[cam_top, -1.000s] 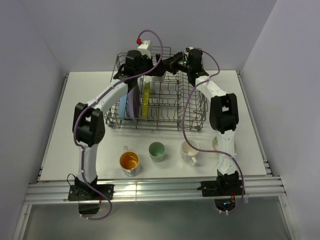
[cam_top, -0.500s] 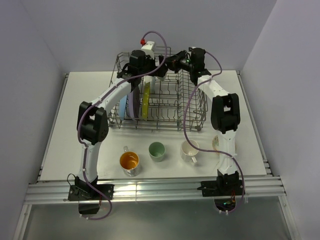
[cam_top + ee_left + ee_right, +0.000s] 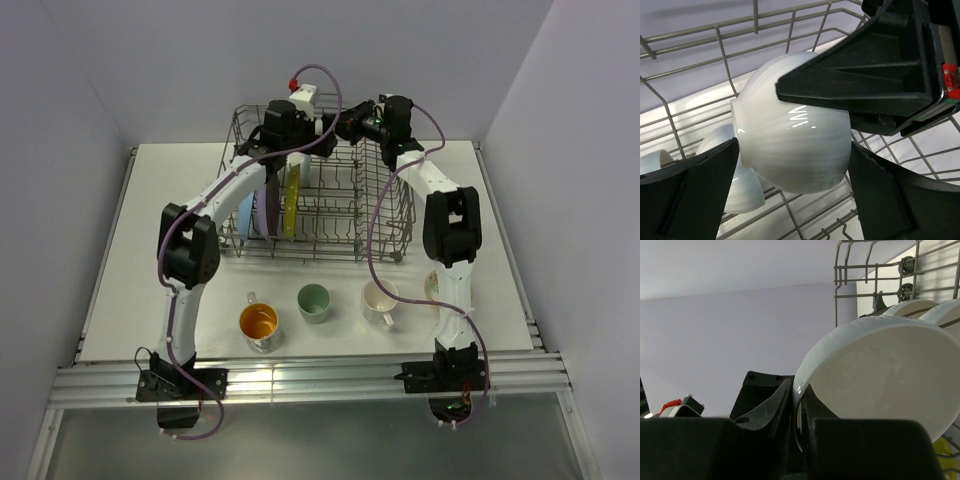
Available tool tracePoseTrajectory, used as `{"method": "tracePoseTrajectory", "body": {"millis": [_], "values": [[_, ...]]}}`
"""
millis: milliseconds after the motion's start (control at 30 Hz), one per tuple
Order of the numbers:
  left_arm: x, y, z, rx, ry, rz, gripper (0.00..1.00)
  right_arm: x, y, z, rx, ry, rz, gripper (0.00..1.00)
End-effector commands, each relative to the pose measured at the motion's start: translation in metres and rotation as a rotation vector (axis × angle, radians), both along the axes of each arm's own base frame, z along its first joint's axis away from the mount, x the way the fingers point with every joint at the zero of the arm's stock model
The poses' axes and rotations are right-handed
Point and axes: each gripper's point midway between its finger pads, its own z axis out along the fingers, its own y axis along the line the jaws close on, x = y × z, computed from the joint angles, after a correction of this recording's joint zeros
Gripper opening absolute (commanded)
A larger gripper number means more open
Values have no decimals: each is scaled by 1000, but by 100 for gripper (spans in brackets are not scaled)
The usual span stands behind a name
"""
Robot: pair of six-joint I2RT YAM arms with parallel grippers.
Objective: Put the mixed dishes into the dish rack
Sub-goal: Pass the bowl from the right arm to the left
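A white bowl (image 3: 795, 145) hangs tilted above the back of the dish rack (image 3: 390, 215). My right gripper (image 3: 801, 405) is shut on its rim, one finger inside and one outside. In the left wrist view the right gripper's black finger (image 3: 855, 80) lies across the bowl's outer wall. My left gripper (image 3: 793, 145) is open and straddles the bowl's base, with its fingers close on both sides. Blue (image 3: 245, 210), lavender (image 3: 265, 205) and yellow-green (image 3: 290, 200) plates stand upright in the rack. Two more white bowls (image 3: 735, 185) sit in the rack below.
On the table in front of the rack stand an orange-inside cup (image 3: 258, 322), a pale green cup (image 3: 314, 302) and a white mug (image 3: 380, 300). Another dish (image 3: 432, 285) is partly hidden behind the right arm. Both arms reach over the rack's back wall.
The left wrist has shifted right along the back of the rack toward the right gripper. Its jaws have narrowed a little around the bowl. The right gripper keeps its hold.
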Motion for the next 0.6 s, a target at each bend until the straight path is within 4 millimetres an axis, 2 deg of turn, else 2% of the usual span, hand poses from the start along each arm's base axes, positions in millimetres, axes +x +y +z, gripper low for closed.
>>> {"method": "tracePoseTrajectory", "body": {"millis": [0,167,300,400,433,500,533,567], "values": [[3,-11,9,46,-58,4,94,-25,-5,89,64,-189,23,0],[6,-9,6,100,-90,60,88,-26,-5,91,68,-190,24,0],[12,0,4,130,-104,144,75,-26,-5,89,69,-184,25,0],[14,3,8,120,-119,174,61,-26,-5,89,69,-184,27,0],[14,4,9,117,-123,176,52,-26,-4,87,68,-182,28,0],[14,2,13,104,-132,169,41,-27,-5,87,70,-186,27,0],[13,0,16,99,-137,159,30,-27,-5,87,71,-184,28,0],[13,-1,18,93,-141,152,24,-27,-5,87,71,-186,28,0]]}}
